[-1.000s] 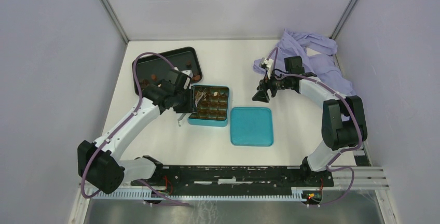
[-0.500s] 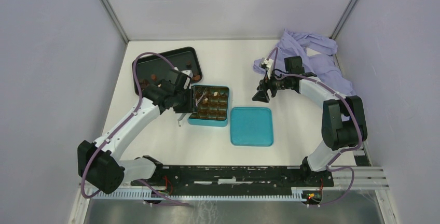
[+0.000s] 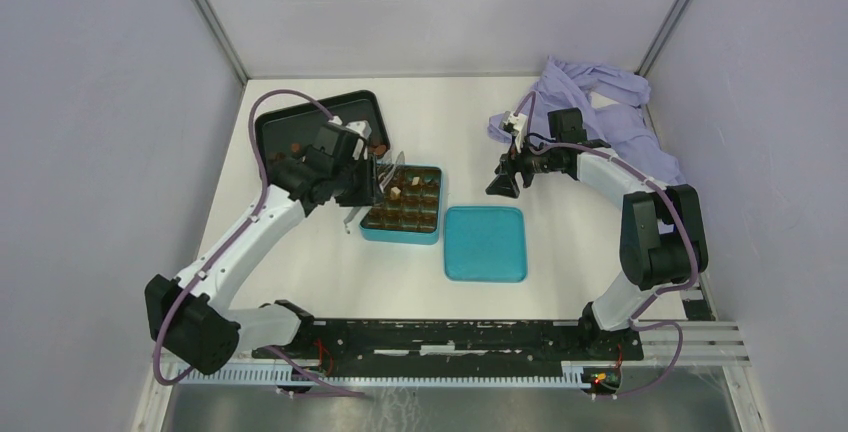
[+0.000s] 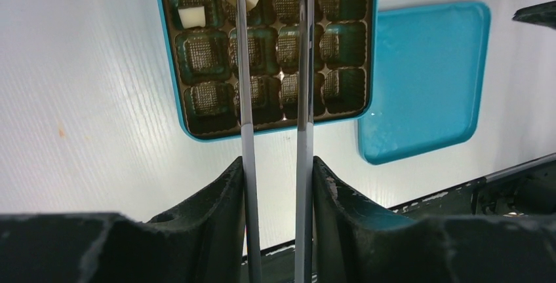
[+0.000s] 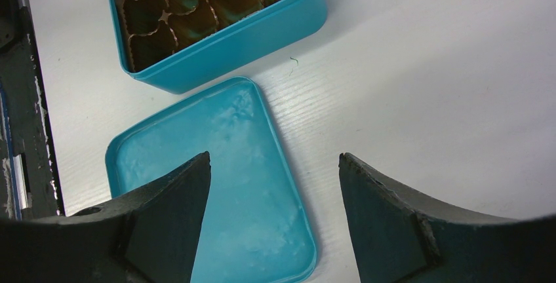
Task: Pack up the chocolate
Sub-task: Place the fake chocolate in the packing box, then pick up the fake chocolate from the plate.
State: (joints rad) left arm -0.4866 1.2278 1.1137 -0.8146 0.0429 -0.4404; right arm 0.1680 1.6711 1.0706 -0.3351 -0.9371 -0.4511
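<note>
Chocolate shows as three cream-white pieces in cells toward the far side of the teal box, whose other brown cells look unfilled from the left wrist view. Nearest the arms, the teal lid lies flat on the desk, just right of the box with a narrow gap between their edges and open white surface in front. The right gripper hangs above the lid's far edge, jaws spread wide with nothing in them. The left gripper has its jaws pressed on a pair of tweezers, whose thin arms reach over the box's far-left cells. Beyond it, a black tray nearly meets the box's far-left corner and carries a few brown pieces. A purple cloth is heaped in the far right corner. Since a second ago the left arm has risen and drawn back toward the tray, while the right has not moved.
</note>
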